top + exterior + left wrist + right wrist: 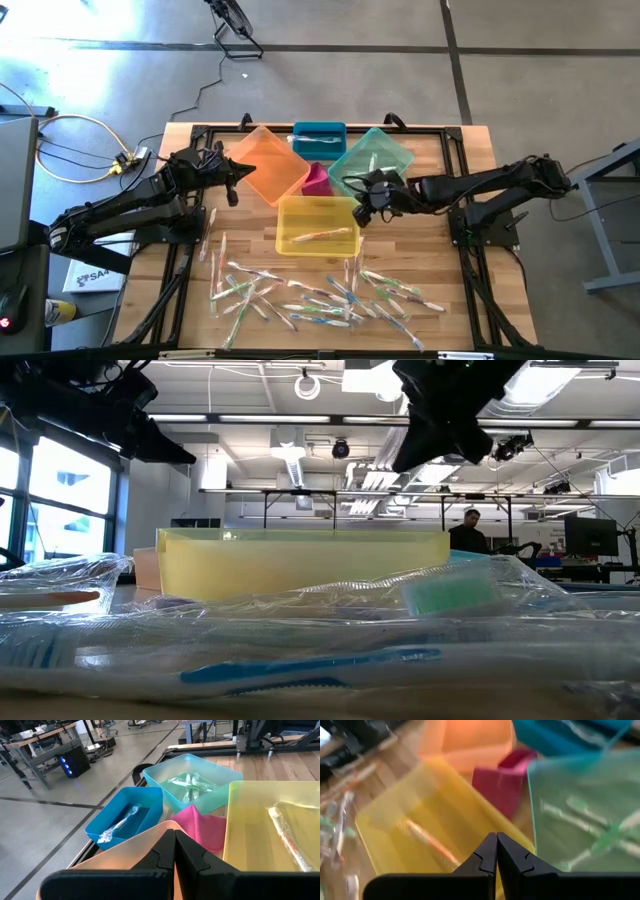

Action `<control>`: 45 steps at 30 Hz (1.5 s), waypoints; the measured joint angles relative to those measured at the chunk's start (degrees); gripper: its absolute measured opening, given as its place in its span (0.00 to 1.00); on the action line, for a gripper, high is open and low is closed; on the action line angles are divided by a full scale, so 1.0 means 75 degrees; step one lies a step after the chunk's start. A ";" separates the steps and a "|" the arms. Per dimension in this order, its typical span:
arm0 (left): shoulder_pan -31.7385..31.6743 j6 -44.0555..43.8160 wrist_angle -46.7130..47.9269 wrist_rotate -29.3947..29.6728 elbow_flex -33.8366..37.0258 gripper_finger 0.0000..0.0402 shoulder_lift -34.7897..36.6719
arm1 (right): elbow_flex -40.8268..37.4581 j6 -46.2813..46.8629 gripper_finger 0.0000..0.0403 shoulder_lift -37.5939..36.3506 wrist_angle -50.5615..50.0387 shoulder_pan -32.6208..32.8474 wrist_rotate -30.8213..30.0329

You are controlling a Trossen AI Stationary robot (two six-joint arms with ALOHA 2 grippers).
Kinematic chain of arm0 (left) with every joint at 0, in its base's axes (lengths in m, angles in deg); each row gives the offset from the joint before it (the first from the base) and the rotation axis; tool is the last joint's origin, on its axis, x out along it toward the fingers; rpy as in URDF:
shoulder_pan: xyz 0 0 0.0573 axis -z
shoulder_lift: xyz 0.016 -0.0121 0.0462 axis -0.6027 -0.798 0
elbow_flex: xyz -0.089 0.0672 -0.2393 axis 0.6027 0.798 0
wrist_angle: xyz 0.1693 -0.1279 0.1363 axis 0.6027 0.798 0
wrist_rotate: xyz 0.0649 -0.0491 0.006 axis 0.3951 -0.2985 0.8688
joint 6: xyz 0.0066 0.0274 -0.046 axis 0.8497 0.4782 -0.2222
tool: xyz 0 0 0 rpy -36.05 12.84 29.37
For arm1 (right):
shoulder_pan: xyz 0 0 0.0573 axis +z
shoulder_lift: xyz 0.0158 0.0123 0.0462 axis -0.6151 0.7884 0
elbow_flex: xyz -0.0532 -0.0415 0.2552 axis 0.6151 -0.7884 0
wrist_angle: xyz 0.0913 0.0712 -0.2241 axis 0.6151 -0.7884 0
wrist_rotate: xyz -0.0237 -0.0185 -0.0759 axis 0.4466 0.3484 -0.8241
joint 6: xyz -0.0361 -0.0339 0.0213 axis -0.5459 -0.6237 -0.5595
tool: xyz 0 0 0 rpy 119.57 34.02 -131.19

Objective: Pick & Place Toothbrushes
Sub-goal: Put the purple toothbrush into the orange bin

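A heap of thin wrapped toothbrushes (320, 290) with whitish handles and coloured accents is spread on the front part of the wooden slatted table (450, 270). Behind the heap, five translucent plastic bins are placed close together. In the yellow rectangular bin (316, 224) one wrapped brush with an orange accent is seen. In the green bin (372, 160) a few wrapped brushes with green accents are lying, and in the blue bin (320, 139) one wrapped brush is visible. The orange bin (268, 163) is at the left end of the group, and the small pink bin (317, 180) is placed between the others.

The left gripper (234, 180) is held above the near corner of the orange bin; its fingers are pressed together and nothing is held between them. The right gripper (362, 208) is held above the place where the yellow and green bins meet; its fingers are also fully closed and empty.
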 joint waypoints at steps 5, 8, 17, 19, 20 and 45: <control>0.0001 0.0000 -0.0001 0.0000 0.0000 0.00 0.0000 | 0.0000 0.0468 0.01 0.0002 -0.0607 0.0323 0.0692; -0.0001 0.0000 -0.0016 0.0002 0.0000 0.00 0.0002 | 0.0000 0.0946 0.01 0.0002 -0.0960 0.0570 0.1019; 0.0001 -0.0002 -0.0093 0.0002 0.0000 0.00 -0.0001 | 0.0000 0.1684 0.01 0.0002 -0.1512 0.1194 0.2264; 0.0000 -0.0003 -0.0093 0.0002 0.0000 0.00 0.0000 | 0.0000 0.1691 0.01 -0.0001 -0.1525 0.1329 0.2503; -0.0001 -0.0003 -0.0093 0.0002 0.0000 0.00 0.0000 | 0.0000 0.1708 0.01 0.0001 -0.1538 0.1392 0.2676; -0.0001 -0.0085 -0.0108 0.0002 0.0000 0.00 0.0000 | 0.0000 0.4662 0.01 0.0002 -0.2491 0.3401 0.3433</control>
